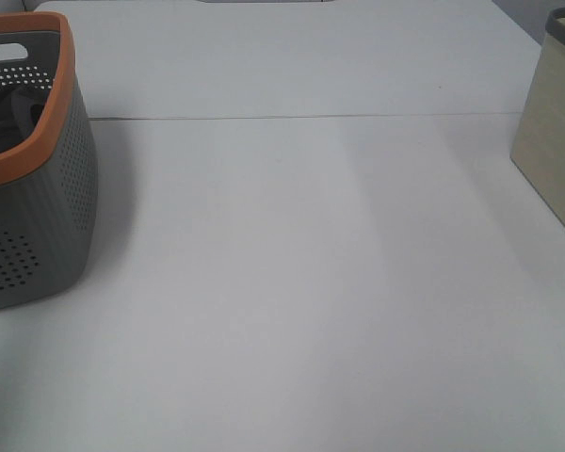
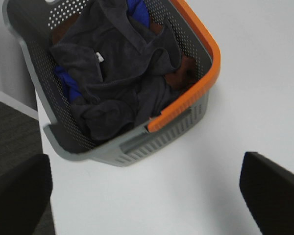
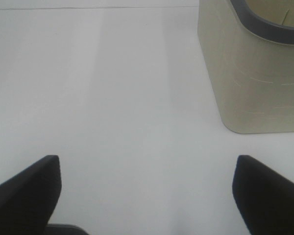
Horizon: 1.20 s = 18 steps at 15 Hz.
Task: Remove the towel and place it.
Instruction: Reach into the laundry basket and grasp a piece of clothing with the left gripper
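Currently both sets of jaws stand wide, nothing between them.

Left gripper (image 2: 147, 196): two dark fingers at the frame edges with bare table between, hovering above and just outside one wall of the basket (image 2: 206, 44).

Right gripper (image 3: 147, 193): likewise spread and empty, over open table (image 3: 112, 98), with the beige bin (image 3: 245, 78) near it, off to one side.

Towel (image 2: 122, 73): dark grey, crumpled, lying on top of the heap inside the basket. Small white tag (image 2: 100, 58) shows near a fold. Bright blue cloth (image 2: 67, 85) peeks out from under it in two places. Brownish cloth (image 2: 183, 73) is tucked against the orange-rimmed wall. All three touch, folds interleaved.

Exterior high view: basket at the left edge, bin at the right edge, well apart. Neither arm in frame.

Judgement: removal not yet begun; the reach into the basket comes first.

Risks from here:
- Pinch goes deep, or lands where blue shows: a second cloth comes up with the towel.
- Pinch takes only a loose fold: terry slips out on the lift, or the towel unfurls and drags over the rim.
- Basket looks light and appears to stand near the table edge: a snagged cloth could slide or tip it.
- Descent too close to the wall: a finger strikes the rim.
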### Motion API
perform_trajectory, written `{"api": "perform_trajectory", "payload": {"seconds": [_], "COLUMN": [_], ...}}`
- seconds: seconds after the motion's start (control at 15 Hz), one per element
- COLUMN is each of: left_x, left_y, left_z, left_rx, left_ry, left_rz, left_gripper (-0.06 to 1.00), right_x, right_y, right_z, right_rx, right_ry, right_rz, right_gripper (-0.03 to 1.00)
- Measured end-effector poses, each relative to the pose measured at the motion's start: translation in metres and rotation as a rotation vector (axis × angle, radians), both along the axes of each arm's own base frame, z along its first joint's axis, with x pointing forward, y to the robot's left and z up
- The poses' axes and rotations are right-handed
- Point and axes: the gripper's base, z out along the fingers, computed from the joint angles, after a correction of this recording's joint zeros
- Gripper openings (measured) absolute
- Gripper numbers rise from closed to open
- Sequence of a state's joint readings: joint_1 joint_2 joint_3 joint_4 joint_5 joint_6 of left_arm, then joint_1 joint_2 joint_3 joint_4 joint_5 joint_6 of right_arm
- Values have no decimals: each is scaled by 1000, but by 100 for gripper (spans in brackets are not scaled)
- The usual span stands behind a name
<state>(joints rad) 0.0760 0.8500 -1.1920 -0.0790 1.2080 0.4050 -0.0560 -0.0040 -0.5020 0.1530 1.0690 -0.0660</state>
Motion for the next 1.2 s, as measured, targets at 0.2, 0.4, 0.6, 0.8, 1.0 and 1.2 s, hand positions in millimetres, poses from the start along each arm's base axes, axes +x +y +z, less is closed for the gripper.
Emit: {"api": "perform_trajectory", "payload": {"seconds": [0.2, 0.4, 0.6, 0.8, 1.0, 1.2], "left_x": [83, 169, 223, 250, 267, 283], "left_y": [9, 17, 27, 36, 41, 43], "left_z": [25, 8, -49, -92, -127, -164], "left_rx": [150, 277, 444, 504, 540, 551], "left_ry": [45, 140, 320, 451, 549, 622], "left_rz": [-120, -262, -461, -548, -620, -679], "left_gripper": [98, 98, 98, 98, 98, 96], "right_x": [0, 0, 0, 0, 0, 0], "right_y": [0, 0, 0, 0, 0, 0], "right_z": [0, 0, 0, 0, 0, 0], "right_rx": [0, 0, 0, 0, 0, 0], "right_ry": [0, 0, 0, 0, 0, 0], "right_rz": [0, 0, 0, 0, 0, 0], "right_gripper": [85, 85, 85, 85, 85, 85]}}
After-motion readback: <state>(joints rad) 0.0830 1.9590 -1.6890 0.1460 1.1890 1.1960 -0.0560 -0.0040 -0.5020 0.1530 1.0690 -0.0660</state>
